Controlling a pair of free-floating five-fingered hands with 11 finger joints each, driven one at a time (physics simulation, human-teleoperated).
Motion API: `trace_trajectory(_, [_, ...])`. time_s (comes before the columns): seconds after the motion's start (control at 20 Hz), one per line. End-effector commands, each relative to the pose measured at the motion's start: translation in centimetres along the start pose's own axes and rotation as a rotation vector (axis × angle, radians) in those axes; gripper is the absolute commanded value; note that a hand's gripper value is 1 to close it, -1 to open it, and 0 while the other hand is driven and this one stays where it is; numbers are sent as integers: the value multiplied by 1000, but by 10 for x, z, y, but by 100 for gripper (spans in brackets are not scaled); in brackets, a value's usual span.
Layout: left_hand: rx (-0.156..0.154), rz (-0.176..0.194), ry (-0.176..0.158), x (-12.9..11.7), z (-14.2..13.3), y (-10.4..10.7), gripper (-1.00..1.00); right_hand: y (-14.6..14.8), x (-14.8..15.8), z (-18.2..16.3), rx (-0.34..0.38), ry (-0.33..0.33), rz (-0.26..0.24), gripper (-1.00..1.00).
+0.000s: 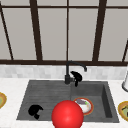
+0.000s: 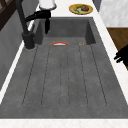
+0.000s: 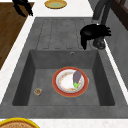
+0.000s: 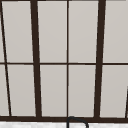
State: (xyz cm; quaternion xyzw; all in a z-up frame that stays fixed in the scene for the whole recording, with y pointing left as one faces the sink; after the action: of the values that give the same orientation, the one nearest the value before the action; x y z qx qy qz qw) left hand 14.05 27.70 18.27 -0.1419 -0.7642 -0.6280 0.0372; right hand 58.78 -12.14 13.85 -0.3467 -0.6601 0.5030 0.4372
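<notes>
Black right robot hand (image 1: 76, 77), fingers loose, beside faucet (image 1: 68, 72)

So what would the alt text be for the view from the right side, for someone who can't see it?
A black robot hand hovers beside the dark faucet at the back of a grey sink. In the basin lies a red-rimmed plate with a bit of food.

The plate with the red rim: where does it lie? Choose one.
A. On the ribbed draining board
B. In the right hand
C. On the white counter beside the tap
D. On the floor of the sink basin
D. In the right side view the plate with the red rim lies flat on the floor of the sink basin, apart from the right hand up by the tap.
</notes>
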Motion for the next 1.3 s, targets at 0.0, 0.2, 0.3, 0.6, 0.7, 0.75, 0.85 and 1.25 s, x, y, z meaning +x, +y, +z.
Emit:
trace_trajectory(0.0, [0,0,0,0,0,0,0,11,-9,-25,61,24,17,-100])
trace_trajectory(0.2, [0,0,0,0,0,0,0,31,-20,-46,96,23,10,-100])
trace_trajectory(0.3, [0,0,0,0,0,0,0,36,-26,-55,118,25,15,-100])
trace_trajectory(0.6, [0,0,0,0,0,0,0,41,-35,-70,130,50,45,-100])
trace_trajectory(0.7, [0,0,0,0,0,0,0,44,-30,-70,122,56,47,-100])
trace_trajectory(0.75, [0,0,0,0,0,0,0,45,-28,-70,119,57,50,100])
trace_trajectory(0.85, [0,0,0,0,0,0,0,42,-20,-69,95,45,140,100])
trace_trajectory(1.25, [0,0,0,0,0,0,0,41,-9,-46,242,92,304,100])
